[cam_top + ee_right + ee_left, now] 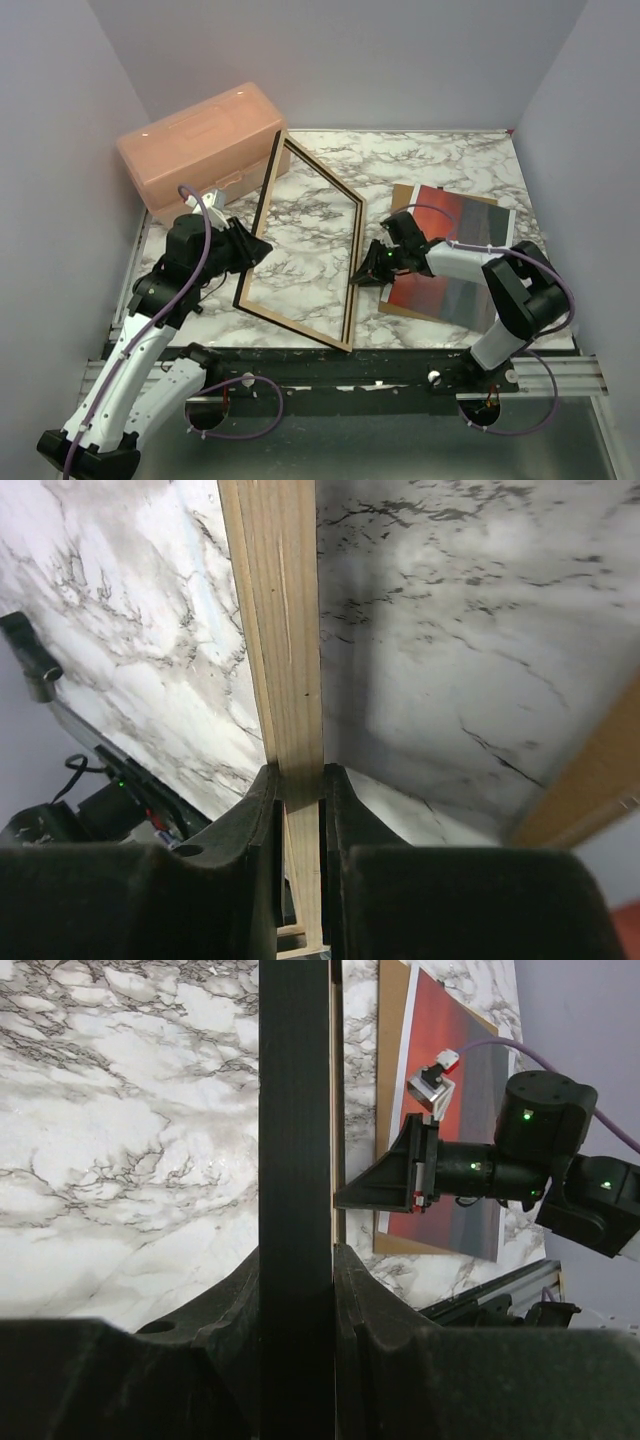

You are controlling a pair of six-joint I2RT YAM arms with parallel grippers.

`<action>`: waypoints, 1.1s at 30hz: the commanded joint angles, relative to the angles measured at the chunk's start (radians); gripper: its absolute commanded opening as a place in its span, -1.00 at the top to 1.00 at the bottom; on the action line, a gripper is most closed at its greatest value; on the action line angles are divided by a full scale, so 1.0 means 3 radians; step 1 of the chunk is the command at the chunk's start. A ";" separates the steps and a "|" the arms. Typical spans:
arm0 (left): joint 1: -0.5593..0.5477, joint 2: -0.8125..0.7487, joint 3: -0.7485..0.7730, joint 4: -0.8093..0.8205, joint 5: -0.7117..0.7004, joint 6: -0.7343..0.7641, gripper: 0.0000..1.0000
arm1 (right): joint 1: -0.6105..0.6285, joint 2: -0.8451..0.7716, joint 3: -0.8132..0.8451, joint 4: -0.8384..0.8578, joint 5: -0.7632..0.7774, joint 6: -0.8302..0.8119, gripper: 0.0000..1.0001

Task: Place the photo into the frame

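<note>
Fingers of my left gripper (255, 248) pinch one black-faced rail of the single frame (295, 325). My right gripper (362, 272) clamps the opposite rail, tan wood between its pads. Held between both, the frame sits tilted. One photo (455, 250) lies flat just to the right of my right gripper, on one brown board (400, 195). One pink box (200, 150) sits beyond my left gripper.

The frame (295, 322) sits centre, box (195, 150) behind-left, photo (460, 250) lying on a board (403, 192) to its right.

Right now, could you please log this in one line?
left hand: shut on frame | right hand: shut on frame | photo: lying on board
</note>
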 commanded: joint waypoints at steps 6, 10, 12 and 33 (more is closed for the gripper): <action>-0.0021 0.0073 -0.0413 0.0155 0.0271 0.0097 1.00 | 0.0018 -0.0779 0.0291 -0.0870 0.0515 -0.0087 0.99; -0.0019 0.0232 -0.0603 0.0491 0.0540 0.0011 1.00 | -0.0007 -0.1097 0.0289 -0.1238 0.0876 -0.0144 0.99; -0.0019 0.0340 -0.0708 0.0705 0.0701 -0.0032 1.00 | -0.0026 -0.1238 0.0287 -0.1429 0.1044 -0.0160 0.99; -0.0346 0.1501 -0.1020 0.1469 0.0451 -0.0106 1.00 | -0.0289 -0.1515 -0.0242 -0.1622 0.1507 -0.0284 0.09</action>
